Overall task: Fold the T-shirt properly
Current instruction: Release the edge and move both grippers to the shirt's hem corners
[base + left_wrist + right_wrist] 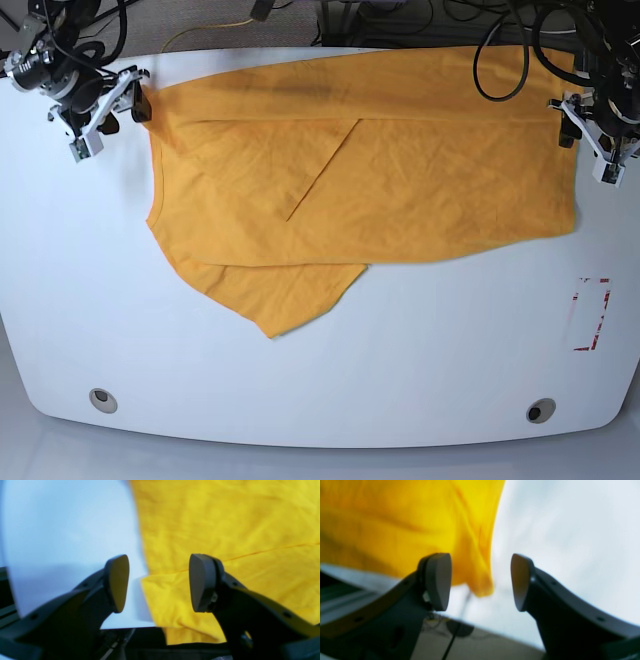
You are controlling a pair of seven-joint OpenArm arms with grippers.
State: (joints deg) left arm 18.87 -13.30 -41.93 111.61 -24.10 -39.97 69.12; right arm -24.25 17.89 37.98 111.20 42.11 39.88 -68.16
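Yellow-orange cotton fills the left wrist view from twelve round to four o'clock: the T-shirt (225,530) lies creased on the white table (62,530), with a folded layer whose seam runs across toward three o'clock and a corner hanging at the table's near edge at six. The left gripper (159,582) stands spread, its two dark pads apart with nothing between them; the shirt corner shows in the gap behind them.

In the right wrist view, blurred, the T-shirt (395,525) covers the ten to twelve o'clock part, and one pointed corner of it droops toward the centre. The right gripper (481,582) is likewise spread and empty, white table (570,530) at two o'clock.

The base view shows the T-shirt (400,170) laid flat across the far half of the table (320,380), partly folded: one flap is turned over its middle and a sleeve-like point juts toward seven o'clock. The right gripper (120,100) hovers at ten o'clock, just beside the shirt's corner; the left gripper (590,140) sits at two o'clock by the opposite edge. A red-and-white marking (590,313) lies at four o'clock, two round holes (102,399) near the front rim.
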